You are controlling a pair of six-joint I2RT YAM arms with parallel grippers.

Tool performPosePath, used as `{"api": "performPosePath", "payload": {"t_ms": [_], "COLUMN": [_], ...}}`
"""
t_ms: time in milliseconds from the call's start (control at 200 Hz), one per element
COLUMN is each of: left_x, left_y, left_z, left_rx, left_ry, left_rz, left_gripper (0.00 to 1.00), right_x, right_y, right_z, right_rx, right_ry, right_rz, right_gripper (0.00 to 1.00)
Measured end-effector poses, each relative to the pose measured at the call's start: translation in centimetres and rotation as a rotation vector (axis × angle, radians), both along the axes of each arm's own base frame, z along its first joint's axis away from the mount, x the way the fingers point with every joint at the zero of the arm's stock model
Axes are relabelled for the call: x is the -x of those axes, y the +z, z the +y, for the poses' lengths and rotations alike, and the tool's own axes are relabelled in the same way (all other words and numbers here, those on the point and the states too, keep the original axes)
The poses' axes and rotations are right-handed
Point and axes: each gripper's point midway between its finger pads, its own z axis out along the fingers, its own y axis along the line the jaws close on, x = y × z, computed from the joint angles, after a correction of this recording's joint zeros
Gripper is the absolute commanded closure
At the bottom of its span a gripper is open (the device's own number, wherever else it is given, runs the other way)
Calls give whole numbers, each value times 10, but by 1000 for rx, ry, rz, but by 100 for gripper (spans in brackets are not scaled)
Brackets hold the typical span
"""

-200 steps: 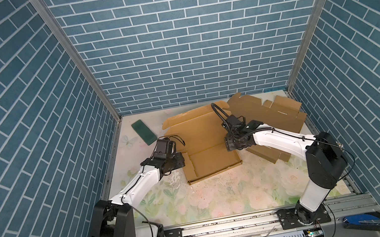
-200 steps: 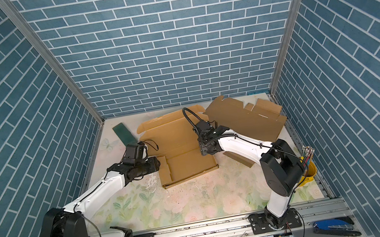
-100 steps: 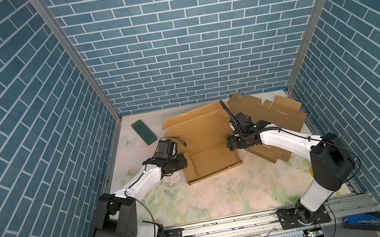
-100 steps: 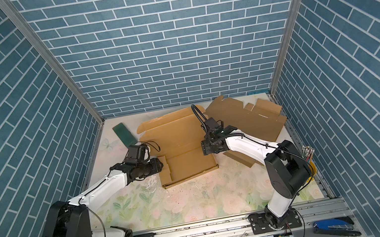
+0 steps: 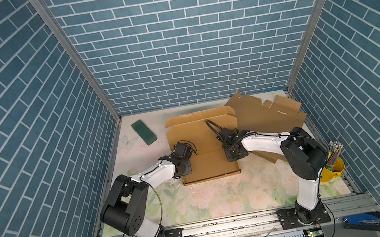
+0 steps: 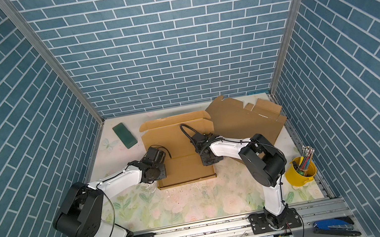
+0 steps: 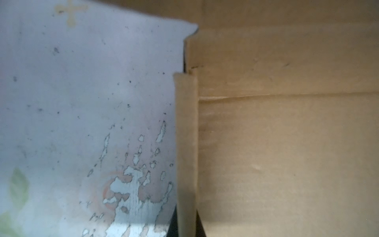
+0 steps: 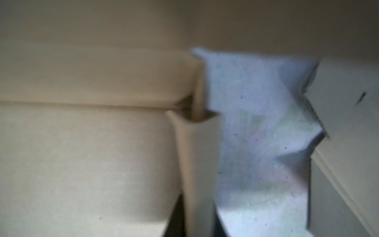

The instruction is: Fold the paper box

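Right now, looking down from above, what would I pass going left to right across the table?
In a top view: green block → paper box → flat cardboard sheets → yellow pencil cup. The two arms overlap the box, so I leave them out.

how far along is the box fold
Done: the front wall of the paper box looks raised. In hand: left end effector is shut on the left side wall, right end effector on the right side wall. Left: the lid lies open.
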Motion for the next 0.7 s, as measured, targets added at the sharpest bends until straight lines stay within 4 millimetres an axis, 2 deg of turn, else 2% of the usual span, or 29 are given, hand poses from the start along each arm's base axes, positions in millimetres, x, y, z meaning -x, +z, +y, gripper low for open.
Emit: {"api": "performPosePath", "payload": {"t_ms": [210,375,455,515,700], "left_x": [-2,-2,-1,-1,5], "left_y": [-2,-2,-1,-1,4], "left_z": [-1,-1,-1,3,12], "left_rx": [-133,-170,-171,-182,-197], "left_ry": [-7,-2,-1,0,6], "left_rz": [-13,-20,-19,-16,-1], "left_gripper": [100,100,79,67,55], "right_x": [2,2,3,2,0], "right_y": [-1,-1,-1,-1,0], "right_z": [-1,-1,0,0,-2], "right_rx": [31,27,23,18,-3], "right_ry": [-46,-56,-55,-58,-63], "right_rz": [-26,-26,-23,-19,-3], "right_gripper": [100,100,87,79,62]}}
